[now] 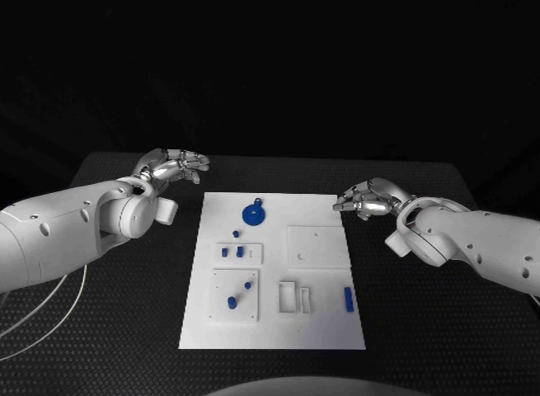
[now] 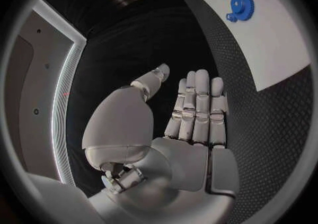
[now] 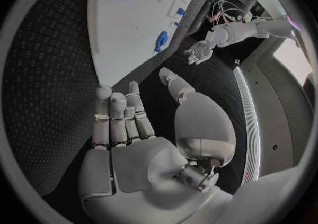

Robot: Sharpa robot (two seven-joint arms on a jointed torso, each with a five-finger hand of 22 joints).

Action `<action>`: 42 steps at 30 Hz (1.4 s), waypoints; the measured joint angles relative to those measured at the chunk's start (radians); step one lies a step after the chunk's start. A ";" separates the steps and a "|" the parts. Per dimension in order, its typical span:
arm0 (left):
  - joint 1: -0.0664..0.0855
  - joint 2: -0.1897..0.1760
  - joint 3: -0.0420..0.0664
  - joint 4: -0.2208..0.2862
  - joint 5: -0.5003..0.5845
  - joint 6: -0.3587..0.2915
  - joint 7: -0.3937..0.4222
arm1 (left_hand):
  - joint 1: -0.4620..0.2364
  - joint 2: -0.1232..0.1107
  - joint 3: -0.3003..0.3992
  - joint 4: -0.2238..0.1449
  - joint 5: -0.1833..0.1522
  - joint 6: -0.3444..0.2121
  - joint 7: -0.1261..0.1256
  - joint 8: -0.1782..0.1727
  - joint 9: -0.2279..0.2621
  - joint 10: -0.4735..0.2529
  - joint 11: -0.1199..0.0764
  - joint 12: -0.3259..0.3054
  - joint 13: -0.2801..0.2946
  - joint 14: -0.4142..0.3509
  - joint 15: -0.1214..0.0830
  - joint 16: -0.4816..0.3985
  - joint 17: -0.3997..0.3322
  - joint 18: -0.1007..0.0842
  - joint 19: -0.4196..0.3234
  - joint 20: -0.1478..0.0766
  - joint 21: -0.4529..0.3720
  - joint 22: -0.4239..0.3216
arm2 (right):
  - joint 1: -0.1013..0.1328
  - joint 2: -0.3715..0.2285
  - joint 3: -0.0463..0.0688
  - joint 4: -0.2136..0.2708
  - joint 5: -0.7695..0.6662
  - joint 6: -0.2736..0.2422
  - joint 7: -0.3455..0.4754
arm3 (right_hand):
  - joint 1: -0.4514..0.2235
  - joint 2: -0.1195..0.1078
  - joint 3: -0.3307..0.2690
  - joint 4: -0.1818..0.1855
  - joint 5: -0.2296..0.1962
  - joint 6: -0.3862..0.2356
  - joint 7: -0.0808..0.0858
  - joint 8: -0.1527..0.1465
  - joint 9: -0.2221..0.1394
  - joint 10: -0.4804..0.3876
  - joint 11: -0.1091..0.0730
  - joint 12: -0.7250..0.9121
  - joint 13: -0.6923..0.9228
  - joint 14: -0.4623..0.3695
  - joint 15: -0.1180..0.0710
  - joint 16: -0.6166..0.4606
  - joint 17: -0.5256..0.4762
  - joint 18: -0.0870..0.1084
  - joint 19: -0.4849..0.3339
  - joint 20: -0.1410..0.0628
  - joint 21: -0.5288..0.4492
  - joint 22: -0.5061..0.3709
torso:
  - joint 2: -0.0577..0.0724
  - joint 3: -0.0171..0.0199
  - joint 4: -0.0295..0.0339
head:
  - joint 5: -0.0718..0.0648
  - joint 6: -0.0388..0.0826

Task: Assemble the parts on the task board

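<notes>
Both hands, left hand [image 1: 172,168] and right hand [image 1: 371,199], hover empty with fingers apart; the task board [image 1: 329,322] with its blue gear [image 1: 254,214] lies between them.

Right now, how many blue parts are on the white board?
8: gear, small part touching it, small piece near it, two on upper plate, two on lower plate, bar at right. Others may hide.

task board [image 1: 323,313]: smooth matt white | table [image 1: 460,330]: black, textured | gear [image 1: 254,214]: blue plastic
</notes>
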 measured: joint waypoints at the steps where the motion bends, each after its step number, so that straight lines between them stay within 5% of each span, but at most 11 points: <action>1: 0.000 0.000 0.000 0.000 0.000 0.000 0.000 | 0.000 0.000 0.000 0.000 0.000 0.000 0.000 0.000 0.000 0.000 0.000 0.000 0.000 0.000 0.000 0.000 0.000 0.000 0.000 0.000 0.000 0.000 | 0.000 0.000 0.000 0.000 0.000 0.000 0.000 | 0.000 0.000 0.000 0.000 0.000 0.000 0.000 0.000 0.000 0.000 0.000 0.000 0.000 0.000 0.000 0.000 0.000 0.000 0.002 0.002 0.000 0.000 | 0.000 0.0000 0.0000 | 0.000 0.000; 7: 0.000 0.000 0.000 0.001 0.001 0.000 0.001 | 0.000 0.000 0.000 0.000 0.000 0.000 0.000 0.000 0.001 0.000 0.000 0.004 0.000 0.000 0.000 0.000 0.000 0.000 0.000 0.000 0.000 0.000 | 0.000 0.002 0.000 0.000 0.002 0.004 0.000 | 0.000 0.000 -0.004 -0.004 -0.004 0.000 0.000 0.000 -0.002 0.000 0.000 -0.005 -0.007 0.000 0.000 -0.005 -0.006 0.001 0.000 0.004 -0.002 -0.003 | 0.000 -0.0001 -0.0006 | 0.001 0.001; 12: 0.000 0.000 0.000 0.001 0.001 0.000 0.001 | 0.000 0.000 0.000 0.000 0.000 0.000 0.000 0.000 0.001 0.000 0.000 0.004 0.000 0.000 0.000 0.000 0.000 0.000 0.000 0.000 0.000 0.001 | 0.000 0.006 0.000 -0.003 0.027 0.013 0.006 | -0.004 0.004 0.008 -0.020 -0.028 0.003 0.001 0.000 -0.011 0.008 0.007 -0.214 -0.168 -0.034 0.014 -0.180 -0.138 0.018 -0.094 0.056 -0.119 -0.058 | 0.000 -0.0001 -0.0006 | 0.001 0.003; 14: 0.000 0.001 0.000 0.001 0.001 0.000 0.002 | 0.000 0.000 0.000 0.000 0.000 0.000 0.000 0.000 0.001 0.000 0.000 0.004 0.000 0.000 0.000 0.000 0.000 0.000 0.000 0.000 0.000 0.001 | 0.000 0.009 0.000 -0.006 0.050 0.022 0.012 | -0.001 0.008 0.027 -0.036 -0.063 0.000 0.011 0.000 -0.015 0.011 0.021 -0.363 -0.285 -0.082 0.051 -0.310 -0.225 0.019 -0.171 0.088 -0.219 -0.107 | 0.000 -0.0001 -0.0006 | 0.001 0.005; 17: -0.001 0.004 0.000 0.000 0.001 0.000 0.002 | 0.000 0.000 0.000 0.000 0.000 0.000 0.000 0.000 0.001 0.000 0.000 0.004 0.000 0.000 0.000 0.000 0.000 0.000 0.000 0.000 0.000 0.001 | 0.000 0.011 0.000 -0.011 0.084 0.035 0.022 | 0.017 0.025 0.055 -0.044 -0.089 -0.001 0.022 0.000 -0.021 0.018 0.041 -0.528 -0.416 -0.111 0.098 -0.457 -0.316 -0.009 -0.226 0.120 -0.319 -0.167 | 0.000 -0.0001 -0.0006 | -0.001 0.009; 19: -0.001 0.006 0.000 -0.002 0.001 0.000 0.002 | 0.000 0.000 0.000 0.000 0.000 0.000 0.000 0.000 0.001 0.000 0.000 0.004 0.000 0.000 0.000 -0.002 0.000 0.000 0.000 0.000 0.000 0.001 | 0.000 0.013 0.000 -0.016 0.104 0.042 0.029 | 0.036 0.027 0.081 -0.038 -0.108 -0.010 0.020 0.000 -0.023 0.058 0.057 -0.645 -0.513 -0.086 0.117 -0.566 -0.378 -0.009 -0.241 0.135 -0.377 -0.207 | 0.000 0.0000 -0.0005 | -0.001 0.011; 28: -0.002 0.011 0.000 -0.004 0.002 0.001 0.003 | 0.000 0.000 0.000 0.000 0.000 0.000 0.000 0.000 0.001 0.000 0.000 0.004 0.001 0.000 0.000 -0.004 0.000 0.000 0.000 0.000 0.000 0.001 | 0.000 0.015 0.000 -0.033 0.154 0.072 0.047 | 0.080 0.049 0.116 -0.039 -0.124 0.009 0.013 0.026 -0.027 0.217 0.054 -0.902 -0.698 0.037 0.121 -0.824 -0.452 -0.009 -0.225 0.172 -0.486 -0.285 | -0.001 0.0004 -0.0001 | -0.002 0.014; 32: -0.002 0.011 0.000 -0.006 0.003 0.001 0.003 | 0.000 0.000 0.000 0.000 0.000 0.000 0.000 0.000 0.001 0.000 0.000 0.004 0.001 0.000 0.000 -0.004 0.000 0.000 0.000 0.000 0.000 0.000 | 0.000 0.017 0.000 -0.032 0.162 0.083 0.050 | 0.086 0.054 0.120 -0.043 -0.124 0.016 0.012 0.029 -0.030 0.254 0.050 -0.947 -0.720 0.058 0.117 -0.862 -0.441 0.007 -0.216 0.180 -0.497 -0.297 | -0.001 0.0005 -0.0004 | -0.001 0.015; 42: -0.002 0.011 0.000 -0.006 0.004 0.001 0.003 | 0.000 0.000 0.000 0.000 0.000 0.000 0.000 0.000 0.000 0.000 0.000 0.004 0.001 0.000 0.000 -0.004 0.000 0.000 0.000 0.000 0.000 0.000 | 0.000 0.016 0.000 -0.031 0.165 0.092 0.052 | 0.086 0.054 0.120 -0.043 -0.124 0.020 0.008 0.031 -0.031 0.272 0.046 -0.965 -0.728 0.069 0.114 -0.878 -0.428 0.007 -0.209 0.180 -0.497 -0.298 | 0.001 0.0011 -0.0008 | -0.001 0.015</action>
